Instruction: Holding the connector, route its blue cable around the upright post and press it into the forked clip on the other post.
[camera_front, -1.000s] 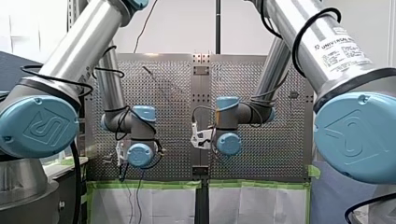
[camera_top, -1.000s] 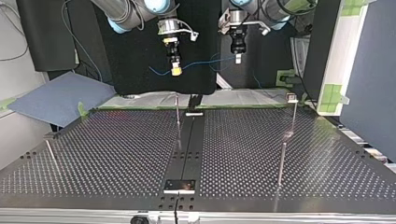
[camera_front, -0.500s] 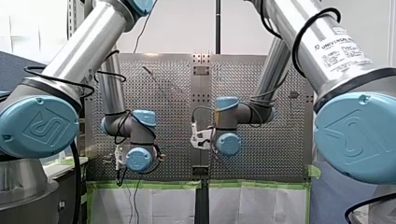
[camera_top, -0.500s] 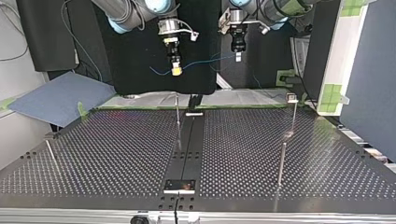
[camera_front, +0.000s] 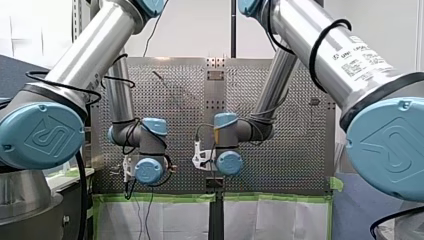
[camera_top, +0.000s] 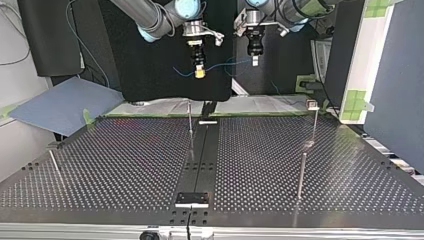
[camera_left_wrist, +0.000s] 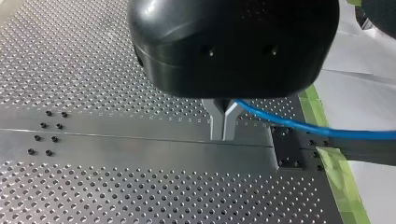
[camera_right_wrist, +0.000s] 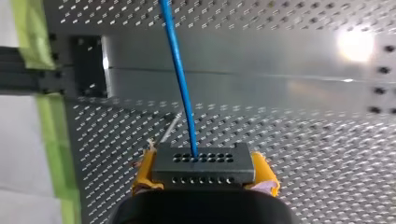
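Note:
High above the table's far edge in the top view, my right gripper (camera_top: 199, 73) has its yellow pads shut on a dark grey connector (camera_right_wrist: 203, 164). The blue cable (camera_right_wrist: 180, 79) leaves the connector's face and sags across to my left gripper (camera_top: 255, 61) at the right. There the metal fingers (camera_left_wrist: 223, 122) are shut together, and the blue cable (camera_left_wrist: 299, 130) comes out sideways from between their bases. A thin upright post (camera_top: 190, 120) stands below the connector. A post with a small clip on top (camera_top: 312, 105) stands at the right. In the front view the wrists hide both grippers.
A shorter post (camera_top: 301, 175) stands nearer the camera at the top view's right, and a leaning rod (camera_top: 54, 162) at its left. A dark centre strip (camera_top: 200, 160) ends in a small bracket (camera_top: 192, 199). Green tape (camera_left_wrist: 327, 158) marks the plate's edge.
My right arm has carried the connector toward the top view's right, closer to my left gripper. The cable between them hangs slacker. My left arm has hardly moved.

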